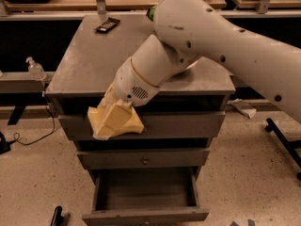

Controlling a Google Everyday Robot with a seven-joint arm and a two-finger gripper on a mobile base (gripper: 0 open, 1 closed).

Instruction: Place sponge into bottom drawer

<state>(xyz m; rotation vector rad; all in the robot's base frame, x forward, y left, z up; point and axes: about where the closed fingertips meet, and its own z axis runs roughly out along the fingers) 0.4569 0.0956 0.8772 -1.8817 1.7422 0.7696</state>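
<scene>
My gripper (108, 120) is shut on the pale yellow sponge (128, 122) and holds it in the air in front of the top drawer's front, past the front left edge of the grey cabinet top (89, 65). The sponge hangs tilted, well above the floor. The bottom drawer (146, 192) is pulled open below and a little to the right of the sponge; its dark interior shows nothing inside. My white arm (211, 46) reaches across the cabinet top from the right and hides the white bowl.
A black flat object (107, 25) lies at the back left of the cabinet top. The middle drawer (145, 158) is closed. A small clear bottle (35, 69) stands on a ledge to the left. A dark stand's legs (282, 135) are on the floor at right.
</scene>
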